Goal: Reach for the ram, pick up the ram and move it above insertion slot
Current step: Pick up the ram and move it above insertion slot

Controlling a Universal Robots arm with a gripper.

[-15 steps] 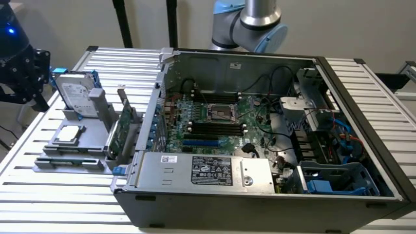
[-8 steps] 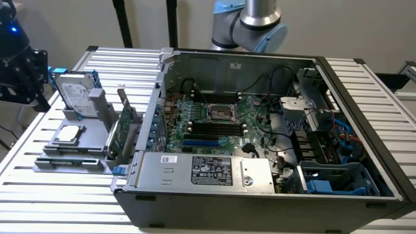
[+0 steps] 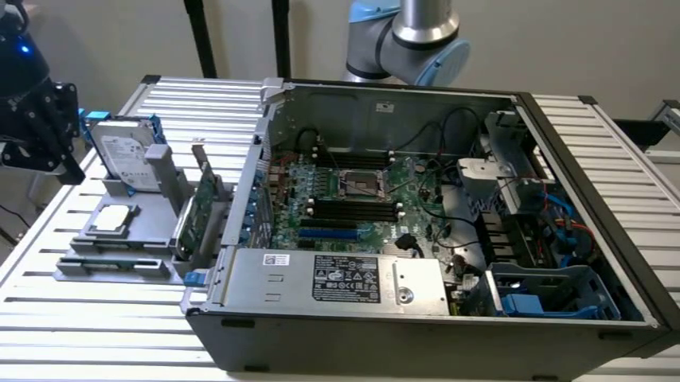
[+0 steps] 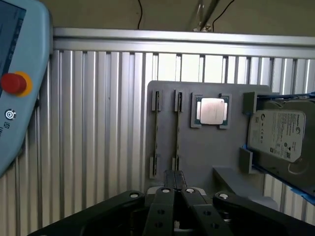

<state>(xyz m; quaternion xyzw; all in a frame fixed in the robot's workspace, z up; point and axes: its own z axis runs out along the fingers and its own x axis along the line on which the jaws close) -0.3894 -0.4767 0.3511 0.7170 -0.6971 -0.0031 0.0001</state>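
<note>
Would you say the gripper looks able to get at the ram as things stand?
Probably yes: the ram stands edge-up in the gray fixture with nothing over it, and the gripper hangs clear above. Its jaws are shut, though.

worktop (image 4: pixel 98 123) silver, ribbed | tray (image 4: pixel 206 147) grey | gripper (image 4: pixel 173 173) black | motherboard (image 3: pixel 409 179) green | button (image 4: pixel 13 83) red on yellow | hard-drive label (image 4: pixel 278 132) white

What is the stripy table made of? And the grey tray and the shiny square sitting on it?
The table looks like bare metal, probably aluminium: silvery ribbed slats with a soft sheen. The grey tray looks like matte plastic: flat, dull and without glints, though painted metal is possible. The shiny square seems to have a brushed metal lid, pale and reflective, with a green board edge around it.
</note>
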